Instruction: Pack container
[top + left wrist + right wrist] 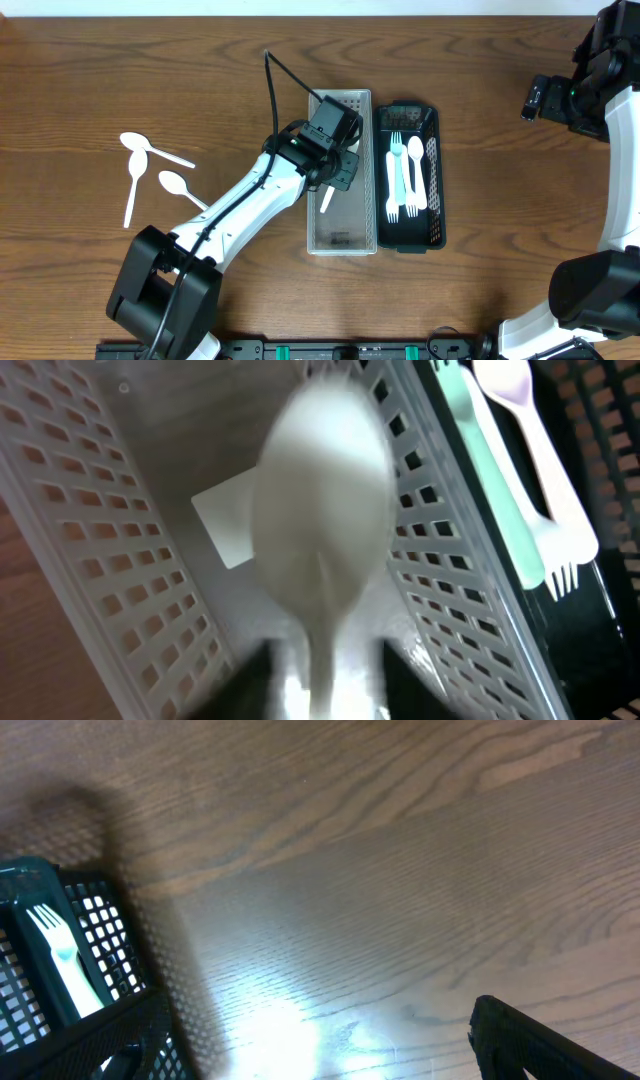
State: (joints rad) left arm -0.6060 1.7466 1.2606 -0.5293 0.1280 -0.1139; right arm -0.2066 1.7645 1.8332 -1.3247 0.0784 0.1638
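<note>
A white mesh container (313,222) stands at the table's middle, with a black mesh container (434,222) right beside it. My left gripper (338,178) hangs inside the white container's upper half. A white spoon (320,530) lies between its fingers, bowl pointing away, blurred. The fingers (322,690) stand apart from the handle on both sides. The spoon's end shows below the gripper in the overhead view (326,198). My right gripper (534,98) is raised at the far right, empty, with two dark fingers (540,1040) in its wrist view.
Three white spoons (150,150) (134,178) (178,186) lie on the wood at the left. The black container holds forks (394,178) and a pale spoon (416,172). A white label (225,525) sits on the white container's floor. A black cable (285,72) arcs off the left arm.
</note>
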